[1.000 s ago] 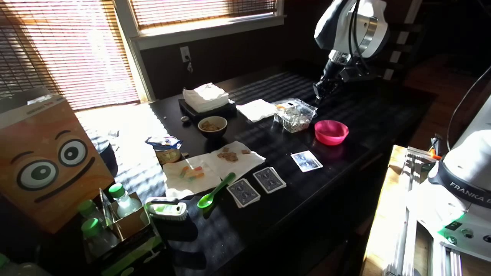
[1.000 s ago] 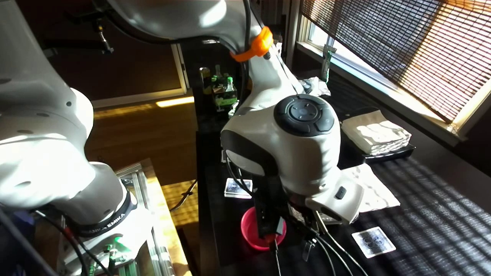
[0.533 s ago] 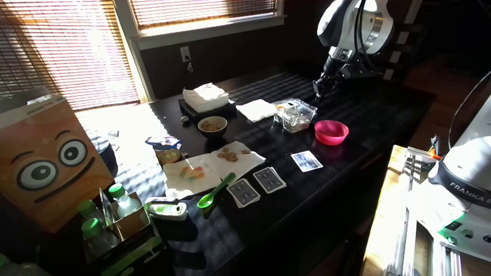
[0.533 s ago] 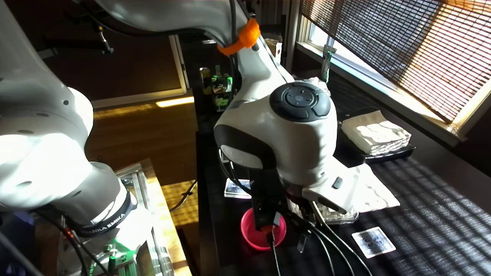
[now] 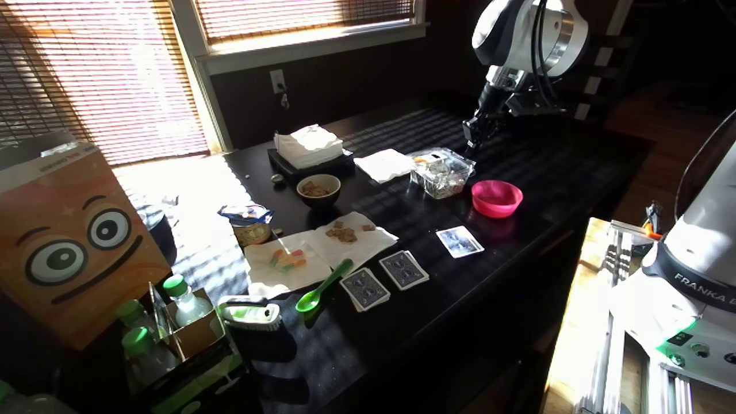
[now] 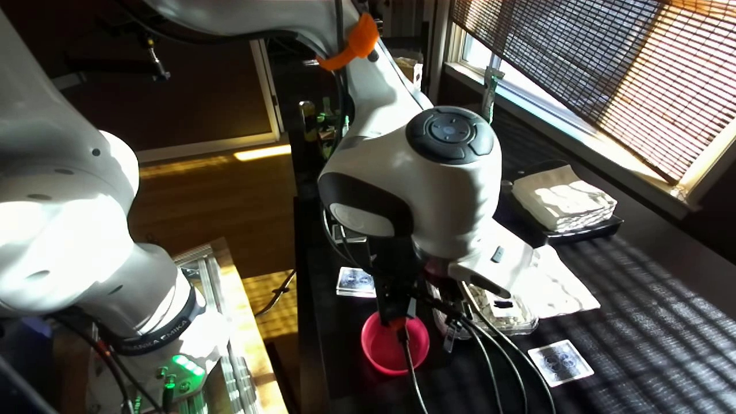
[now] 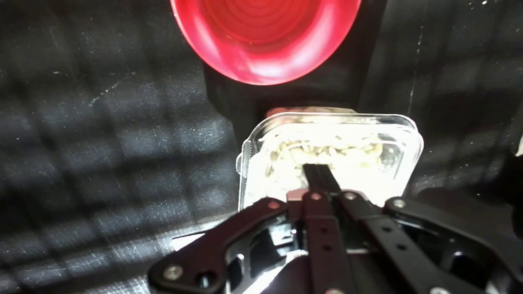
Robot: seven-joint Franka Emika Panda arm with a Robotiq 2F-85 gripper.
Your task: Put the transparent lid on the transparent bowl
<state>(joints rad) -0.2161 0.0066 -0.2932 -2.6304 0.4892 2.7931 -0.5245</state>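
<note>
Wrist view: gripper point(image 7: 320, 177) has its fingers together, no gap visible, nothing held. Tips line up over the transparent lid point(image 7: 347, 153); no contact visible, and an exterior view shows dark surface between tips and plastic. Lid looks laid across the top of the transparent bowl point(image 5: 444, 187), with pale, nut-like pieces point(image 7: 369, 148) inside. Glare and clear-on-clear edges: can't tell whether it's seated all round or just resting.

Judgement: late in the task; likely left is a press-down or a clean back-off.

Failure modes:
- Lid only resting + off-centre press = one side loaded, opposite edge lifts or lid skates off.
- Fingers together give a small contact patch; thin plastic may flex instead of seating.
- Sideways push would probably slide the bowl on the black table point(image 6: 661, 299) and into the pink bowl point(image 7: 261, 61), which is just beside it.
- White sheet point(image 5: 385, 165) sits right at the bowl's other side, touching or not unclear; if a corner is underneath, it could drag along.
- Robot arm point(image 6: 454, 195) covers part of the bowl in an exterior view, so a raised edge there is easy to miss.

Card pile point(image 5: 460, 241) is well apart from the tips, low risk.
</note>
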